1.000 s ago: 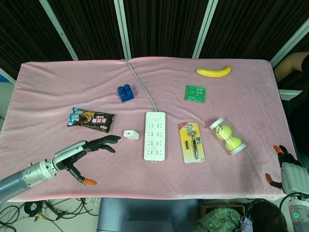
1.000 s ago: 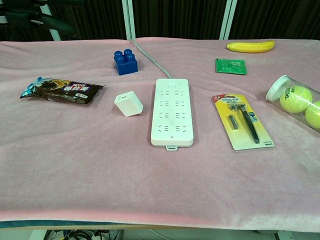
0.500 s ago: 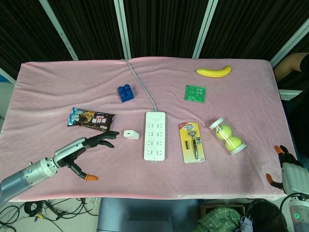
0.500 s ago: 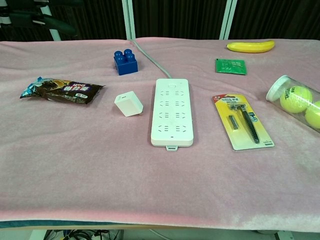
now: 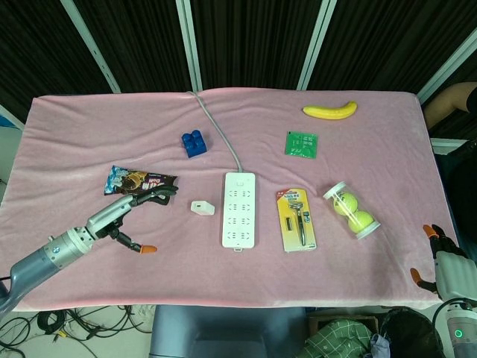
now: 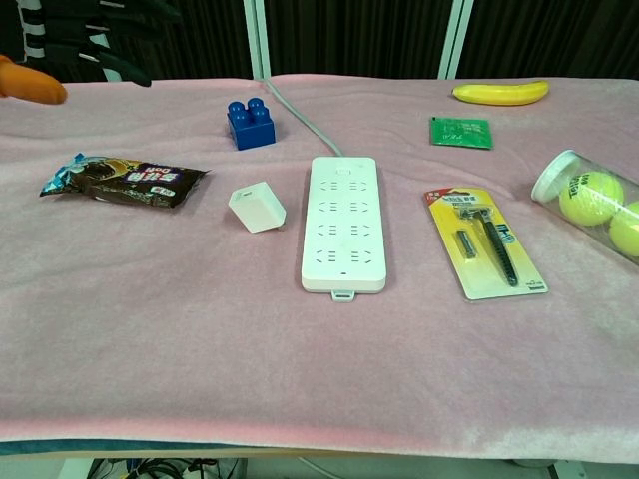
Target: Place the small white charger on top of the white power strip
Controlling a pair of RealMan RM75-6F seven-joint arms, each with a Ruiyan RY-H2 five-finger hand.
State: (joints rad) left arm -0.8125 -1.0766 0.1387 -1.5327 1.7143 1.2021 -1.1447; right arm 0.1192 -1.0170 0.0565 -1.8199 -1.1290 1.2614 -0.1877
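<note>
The small white charger (image 5: 202, 207) (image 6: 257, 207) lies on the pink cloth just left of the white power strip (image 5: 238, 209) (image 6: 343, 223). My left hand (image 5: 133, 211) hovers left of the charger, fingers spread and holding nothing; its dark fingers (image 6: 90, 40) show at the top left of the chest view. My right hand (image 5: 440, 259) hovers at the table's right front corner, away from everything, fingers apart.
A chocolate snack packet (image 5: 139, 181) lies just behind the left hand. A blue brick (image 5: 194, 144), a banana (image 5: 329, 110), a green packet (image 5: 301, 144), a razor pack (image 5: 296, 218) and a tube of tennis balls (image 5: 351, 210) lie around. The strip's cable (image 5: 220, 133) runs to the back.
My left hand has moved back and downward over the snack packet's near edge, its fingertips now entering the chest view. The charger and right hand have not moved.
</note>
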